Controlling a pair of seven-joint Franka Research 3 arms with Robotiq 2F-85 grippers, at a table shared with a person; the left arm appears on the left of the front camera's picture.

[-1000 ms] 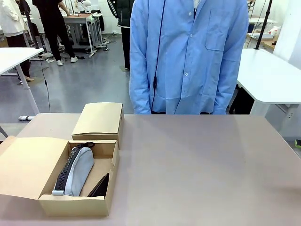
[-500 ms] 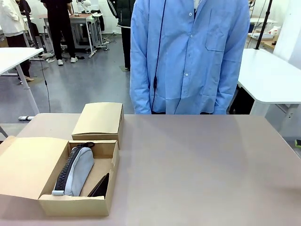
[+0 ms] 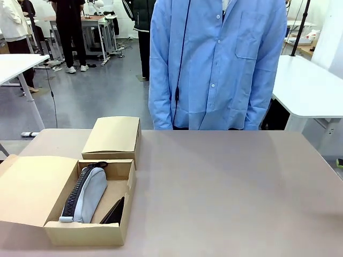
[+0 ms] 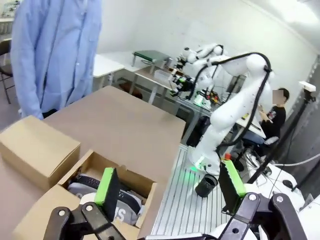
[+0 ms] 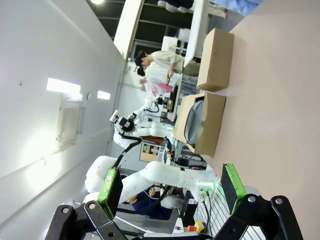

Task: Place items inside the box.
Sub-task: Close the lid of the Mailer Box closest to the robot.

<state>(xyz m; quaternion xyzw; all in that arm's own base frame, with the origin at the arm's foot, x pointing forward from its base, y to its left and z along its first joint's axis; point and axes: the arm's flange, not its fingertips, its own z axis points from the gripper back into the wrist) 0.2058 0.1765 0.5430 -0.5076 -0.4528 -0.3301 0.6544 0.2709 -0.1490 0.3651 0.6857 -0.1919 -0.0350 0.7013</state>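
L gripper hangs wide apart w/ nothing between the pads, above the near-left table corner. Box sits just below and ahead of it, lid folded open to the left; grey pouch lies inside w/ a dark item beside it. R gripper also spread wide, nothing in it, well apart from box. Behind: closed box, then person at far edge.

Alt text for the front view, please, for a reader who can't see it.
An open cardboard box sits at the table's near left corner, holding a grey pouch with a dark flat item beside it. A closed box stands just behind it, and a person in a blue shirt stands at the far edge.
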